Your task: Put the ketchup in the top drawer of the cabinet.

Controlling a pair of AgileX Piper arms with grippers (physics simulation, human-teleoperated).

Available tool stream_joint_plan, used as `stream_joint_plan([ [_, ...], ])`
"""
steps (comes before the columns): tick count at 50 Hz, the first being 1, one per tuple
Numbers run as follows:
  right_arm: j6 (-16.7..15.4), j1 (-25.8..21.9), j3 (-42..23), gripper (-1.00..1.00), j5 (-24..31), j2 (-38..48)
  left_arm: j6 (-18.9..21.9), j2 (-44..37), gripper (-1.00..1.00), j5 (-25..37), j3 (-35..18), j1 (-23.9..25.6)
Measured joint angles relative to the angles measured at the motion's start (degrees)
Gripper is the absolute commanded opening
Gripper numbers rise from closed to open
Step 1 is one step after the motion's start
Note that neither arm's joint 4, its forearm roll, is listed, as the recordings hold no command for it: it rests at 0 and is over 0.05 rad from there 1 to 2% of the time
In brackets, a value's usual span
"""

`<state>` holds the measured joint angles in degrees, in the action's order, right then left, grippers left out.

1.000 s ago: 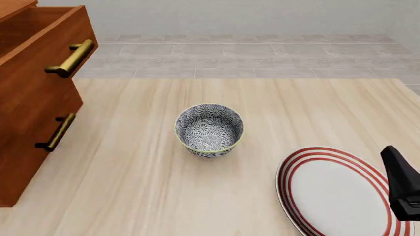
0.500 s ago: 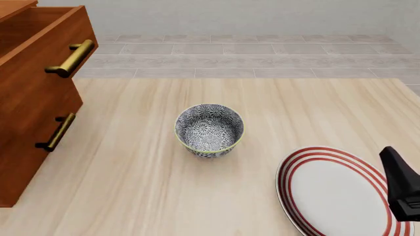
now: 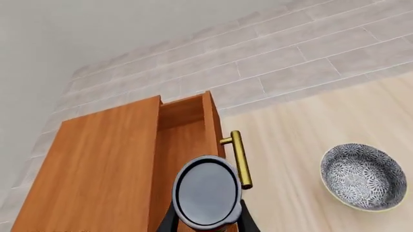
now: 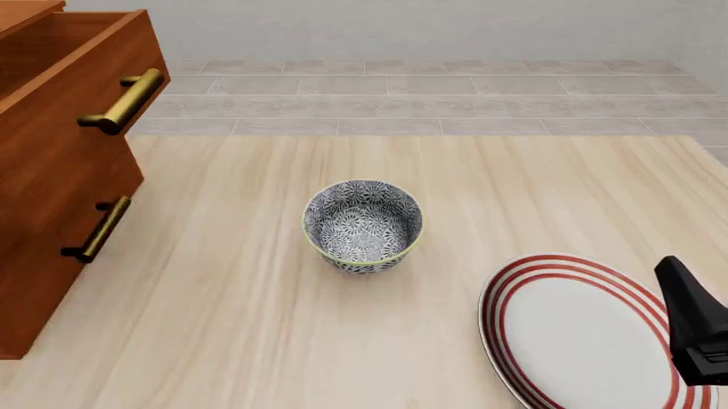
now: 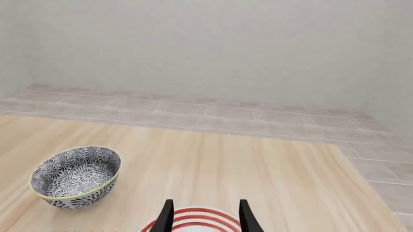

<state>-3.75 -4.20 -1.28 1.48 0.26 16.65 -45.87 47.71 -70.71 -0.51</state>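
The ketchup [image 3: 205,195] shows only its grey metal top in the left wrist view, with my left gripper [image 3: 206,218] shut on it, one dark finger on each side. It hangs over the front part of the pulled-out top drawer [image 3: 184,140], near the brass handle [image 3: 240,158] of the cabinet [image 3: 103,164]. In the front view the open top drawer [image 4: 68,60] juts from the cabinet [image 4: 46,213] at the left; neither the ketchup nor the left gripper appears there. My right gripper [image 4: 694,328] is low at the right edge, and its fingers [image 5: 166,215] stand open with nothing between them.
A grey patterned bowl [image 4: 361,223] sits mid-table, also in the wrist views as bowl [image 3: 364,176] and bowl [image 5: 76,176]. A white plate with red rings [image 4: 569,341] lies at the front right under the right gripper. A lower drawer handle [image 4: 101,230] sticks out.
The right gripper has crept slightly left and down in the front view. The bowl, plate and cabinet have not moved.
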Motion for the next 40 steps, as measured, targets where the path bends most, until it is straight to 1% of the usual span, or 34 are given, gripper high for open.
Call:
stream_joint_plan([
  [16, 0.0, 0.0, 0.0, 1.0, 0.1, 0.0, 0.3, -3.7, -1.0, -3.0, 0.5, -3.8],
  [40, 0.0, 0.0, 0.2, 1.0, -0.2, 0.2, 1.1, -7.6, -1.0, -7.1, 3.1, -6.5],
])
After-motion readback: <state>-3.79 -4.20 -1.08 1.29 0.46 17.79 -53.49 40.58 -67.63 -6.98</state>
